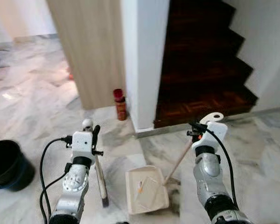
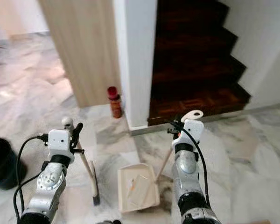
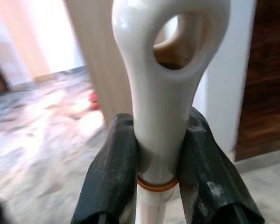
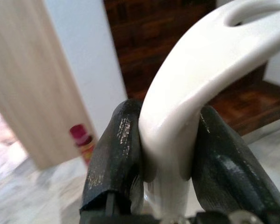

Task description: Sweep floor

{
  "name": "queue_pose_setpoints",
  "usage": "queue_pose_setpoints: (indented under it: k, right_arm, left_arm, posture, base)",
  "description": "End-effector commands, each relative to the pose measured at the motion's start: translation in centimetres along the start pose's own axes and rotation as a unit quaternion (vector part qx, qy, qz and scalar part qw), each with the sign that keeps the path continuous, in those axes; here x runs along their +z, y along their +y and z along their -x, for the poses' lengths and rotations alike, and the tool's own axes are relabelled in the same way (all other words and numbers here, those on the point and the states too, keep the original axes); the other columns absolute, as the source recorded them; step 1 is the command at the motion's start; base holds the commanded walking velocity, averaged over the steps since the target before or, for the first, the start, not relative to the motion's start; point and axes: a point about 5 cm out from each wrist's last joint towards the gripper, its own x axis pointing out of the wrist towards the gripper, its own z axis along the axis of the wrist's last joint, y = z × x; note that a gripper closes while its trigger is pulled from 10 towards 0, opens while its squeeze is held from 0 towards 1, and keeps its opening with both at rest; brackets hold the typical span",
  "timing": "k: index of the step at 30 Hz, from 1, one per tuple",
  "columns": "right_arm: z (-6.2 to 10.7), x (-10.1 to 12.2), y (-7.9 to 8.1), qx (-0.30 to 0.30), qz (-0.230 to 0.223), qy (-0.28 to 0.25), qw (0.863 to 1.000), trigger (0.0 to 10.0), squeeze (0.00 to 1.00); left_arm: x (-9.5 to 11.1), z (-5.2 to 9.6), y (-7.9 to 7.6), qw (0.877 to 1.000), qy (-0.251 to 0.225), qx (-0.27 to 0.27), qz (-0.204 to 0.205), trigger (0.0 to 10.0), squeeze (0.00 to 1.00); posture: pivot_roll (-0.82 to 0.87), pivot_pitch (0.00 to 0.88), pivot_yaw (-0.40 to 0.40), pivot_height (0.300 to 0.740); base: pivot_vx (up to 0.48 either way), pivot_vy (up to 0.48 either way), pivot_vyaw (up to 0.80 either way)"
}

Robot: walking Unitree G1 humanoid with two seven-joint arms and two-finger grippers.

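Note:
My left gripper (image 1: 92, 136) is shut on the top of a white broom handle (image 3: 162, 98), just below its looped end. The stick (image 1: 100, 177) slants down to the small dark head (image 1: 105, 201) on the marble floor. My right gripper (image 1: 201, 129) is shut on the curved cream grip (image 4: 186, 93) of a long-handled dustpan. Its wooden stick (image 1: 177, 163) runs down to the cream pan (image 1: 147, 189), which lies flat on the floor between my arms. A few scraps, one of them orange, lie in the pan.
A black bucket (image 1: 7, 165) stands on the floor at far left. A red bottle (image 1: 119, 105) sits at the foot of a white pillar (image 1: 144, 60), beside a wooden panel (image 1: 88, 51). Dark wooden stairs (image 1: 200, 70) rise ahead on the right.

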Motion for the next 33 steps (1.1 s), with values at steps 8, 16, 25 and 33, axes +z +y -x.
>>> queue_pose_setpoints:
  k: [8, 16, 25, 33]
  right_arm:
    - [-0.5, 0.8, 0.3, 0.0, -0.014, -0.011, 1.0, 10.0, 0.0]
    - [-0.4, 0.5, 0.5, 0.0, -0.015, -0.001, 1.0, 10.0, 0.0]
    - [-0.4, 0.3, 0.4, -0.001, -0.018, 0.011, 1.0, 10.0, 0.0]
    - [-0.4, 0.1, 0.5, 0.002, -0.018, 0.018, 1.0, 10.0, 0.0]
  left_arm:
    - [1.1, -0.5, 0.1, 1.0, -0.022, -0.003, -0.011, 10.0, 0.0]
    - [1.1, -0.5, 0.0, 1.0, -0.02, -0.005, -0.007, 10.0, 0.0]
    - [1.0, -0.4, -0.1, 1.0, -0.018, -0.004, -0.003, 10.0, 0.0]
    - [1.0, -0.4, -0.1, 1.0, -0.017, -0.004, -0.002, 10.0, 0.0]
  posture:
    - [0.11, 0.063, 0.022, 0.74]
    - [0.12, 0.07, 0.024, 0.74]
    - [0.12, 0.072, 0.021, 0.74]
    - [0.12, 0.07, 0.021, 0.74]
  base:
    - [0.0, 0.0, 0.35]
    - [0.0, 0.0, 0.0]
    - [0.0, 0.0, 0.0]
    - [0.0, 0.274, 0.0]
